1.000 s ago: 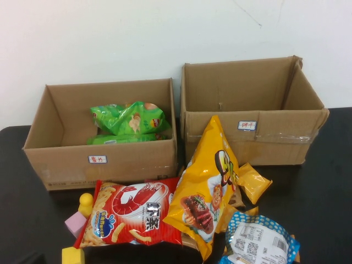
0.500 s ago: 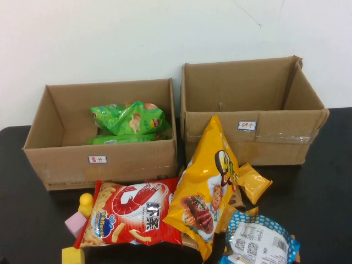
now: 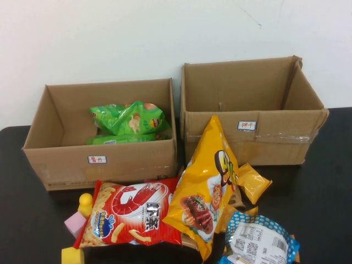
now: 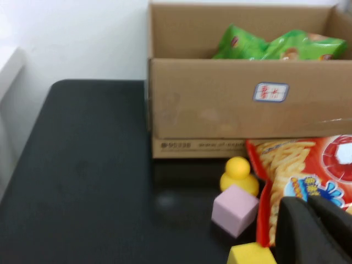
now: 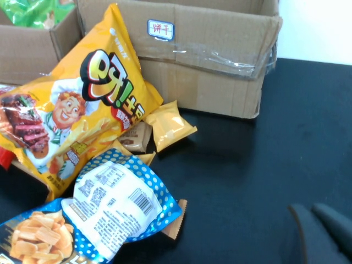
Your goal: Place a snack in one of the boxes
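Nothing among the snacks or boxes is seen to have shifted since the earlier frames; only a dark shape at the lower-left corner of the high view has gone from sight.

Neither gripper appears in the high view. The left gripper (image 4: 314, 231) is seen in its wrist view, high over the worktop (image 4: 82, 181) beside the red bag (image 3: 132, 212), a pink block (image 4: 235, 210) and a yellow block (image 4: 250, 254); its jaws look pressed together, holding nothing. The right gripper (image 5: 322, 231) is seen over bare worktop, apart from the blue bag (image 5: 104, 206) — its jaws also look closed and empty.

The left box (image 3: 60, 159) already holds green bags (image 3: 129, 118); the right box (image 3: 308, 118) looks empty. On the worktop before them lie the red bag, an orange bag (image 3: 206, 187) leaning across it, a small yellow packet (image 3: 252, 181) and the blue bag.

These bags are judged light, soft and air-filled, with slick film that may slip or crumple. A flat sealed edge or corner would be best pinched — not the puffed middle.
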You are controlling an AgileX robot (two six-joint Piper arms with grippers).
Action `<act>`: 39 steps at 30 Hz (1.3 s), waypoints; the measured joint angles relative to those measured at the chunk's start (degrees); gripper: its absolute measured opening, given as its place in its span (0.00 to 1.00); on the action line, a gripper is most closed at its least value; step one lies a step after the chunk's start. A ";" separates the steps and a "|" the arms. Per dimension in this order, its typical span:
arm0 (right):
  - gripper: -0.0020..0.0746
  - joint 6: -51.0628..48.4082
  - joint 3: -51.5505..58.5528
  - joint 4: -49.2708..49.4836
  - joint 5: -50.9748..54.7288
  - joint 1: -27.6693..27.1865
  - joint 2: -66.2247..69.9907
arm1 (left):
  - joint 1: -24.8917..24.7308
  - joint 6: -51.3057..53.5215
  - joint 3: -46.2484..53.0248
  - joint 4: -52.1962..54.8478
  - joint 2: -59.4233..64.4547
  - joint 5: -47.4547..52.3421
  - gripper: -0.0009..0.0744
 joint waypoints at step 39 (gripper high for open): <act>0.03 0.13 0.00 -1.41 0.00 -0.70 -0.28 | -2.10 0.24 -0.30 1.70 0.00 2.00 0.01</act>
